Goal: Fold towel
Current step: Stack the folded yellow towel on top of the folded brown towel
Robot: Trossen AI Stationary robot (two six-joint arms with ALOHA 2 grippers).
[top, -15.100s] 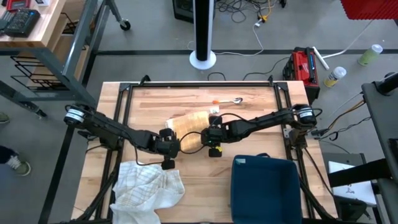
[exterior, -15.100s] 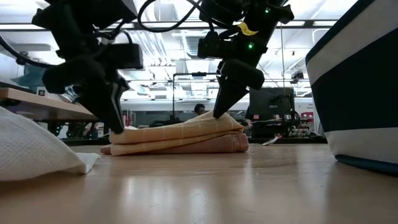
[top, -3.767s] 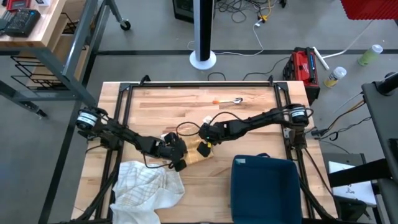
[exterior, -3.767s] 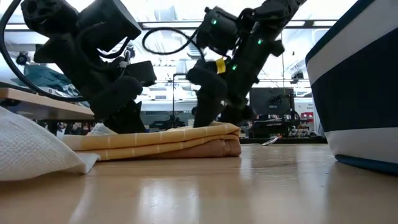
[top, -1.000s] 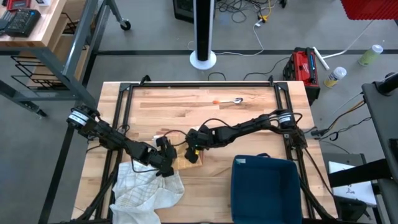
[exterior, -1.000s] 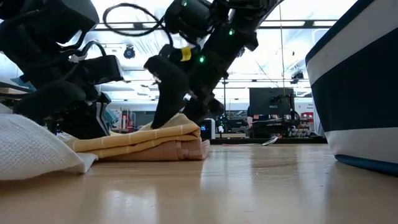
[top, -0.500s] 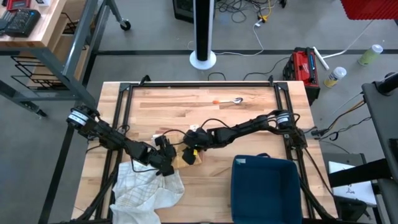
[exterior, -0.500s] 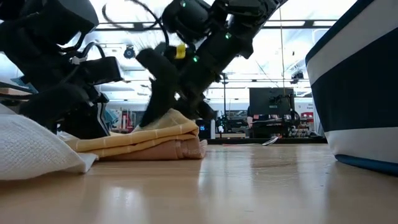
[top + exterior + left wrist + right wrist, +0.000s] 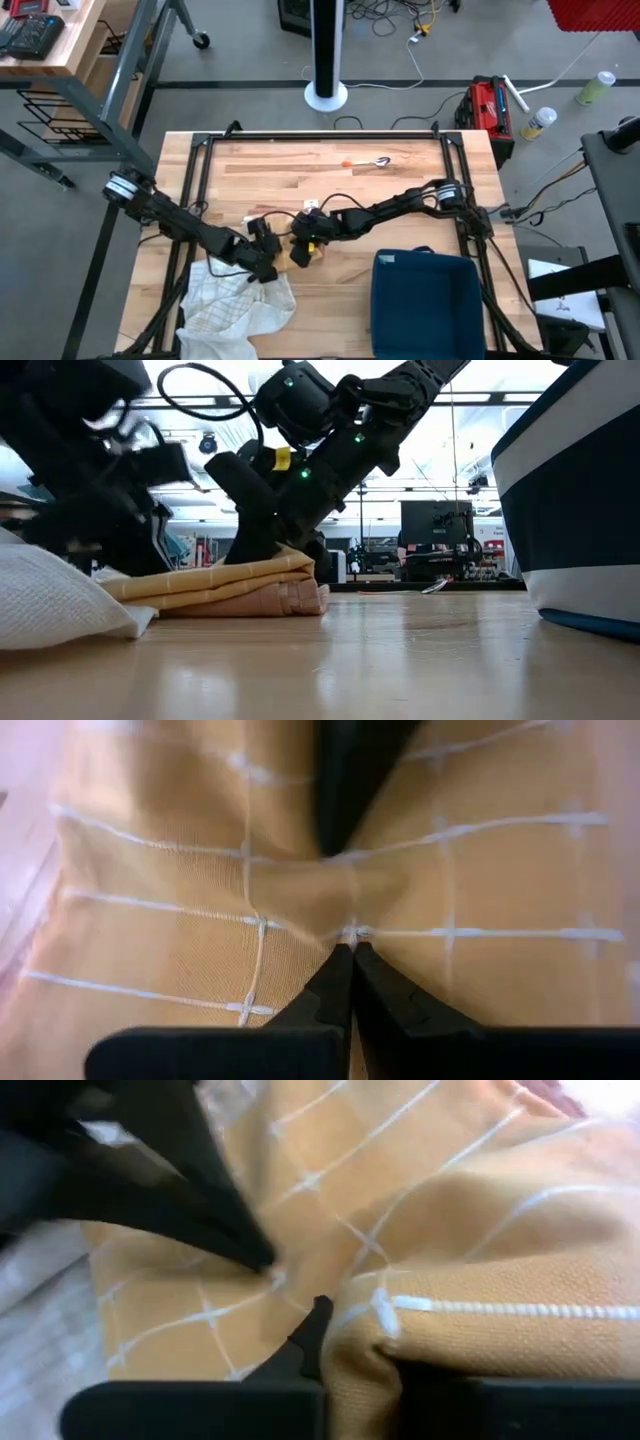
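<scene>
Towel (image 9: pixel 215 592), tan check: compact multi-layer stack, tabletop centre, toward front edge. Left gripper (image 9: pixel 346 948) pinched shut on top layer. Right gripper (image 9: pixel 300 250) clamped on adjacent fold. Judgement: folding mostly complete; final tuck, release remain.

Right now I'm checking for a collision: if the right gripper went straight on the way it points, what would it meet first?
Probably the left gripper, shut on the same yellow towel just ahead; the right gripper is shut on a fold. Depth is unclear.
</scene>
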